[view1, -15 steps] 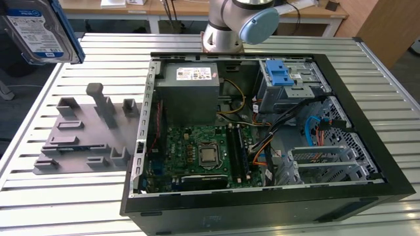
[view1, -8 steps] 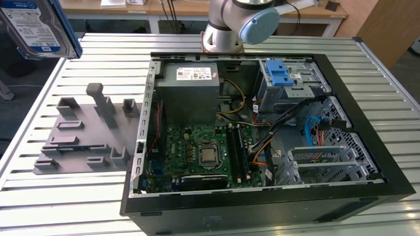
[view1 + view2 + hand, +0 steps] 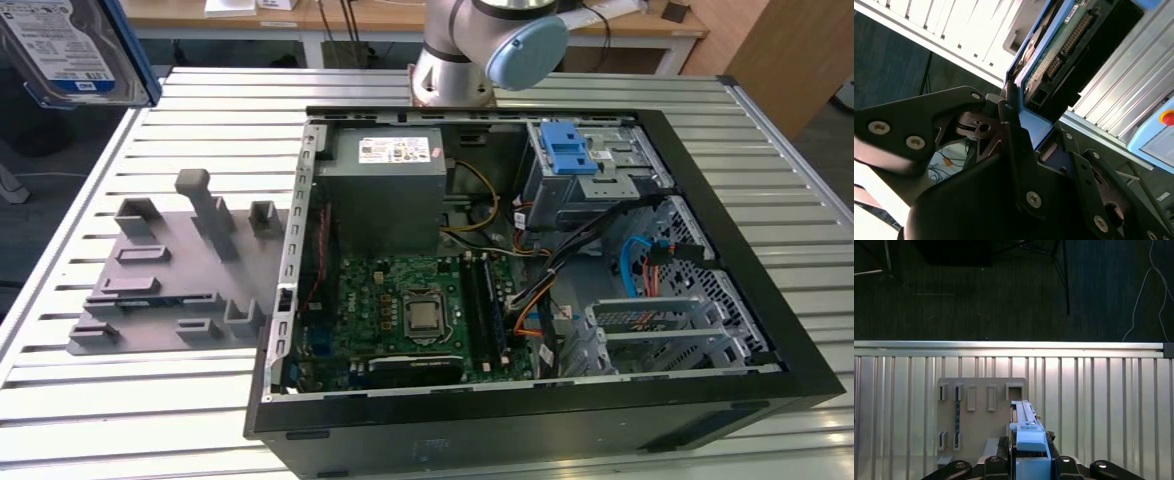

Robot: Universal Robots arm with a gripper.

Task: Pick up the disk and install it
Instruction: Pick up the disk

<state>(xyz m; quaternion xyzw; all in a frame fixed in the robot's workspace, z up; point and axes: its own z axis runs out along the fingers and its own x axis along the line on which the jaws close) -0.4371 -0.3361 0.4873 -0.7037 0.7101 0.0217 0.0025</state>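
Note:
The disk hangs high at the exterior view's left, above the table's far corner, label side showing and a blue rail along one edge. In the second wrist view its green circuit-board underside faces the camera, and my gripper is shut on its blue-railed end. The first wrist view has the disk edge-on, held between my black fingers above the slatted table. The open computer case lies to the exterior view's right, with a silver cage with a blue latch at its far side.
A grey fixture plate with upright slots lies on the slatted table beside the case; it also appears under the disk as the fixture plate. The arm's base stands behind the case. Cables and a motherboard fill the case.

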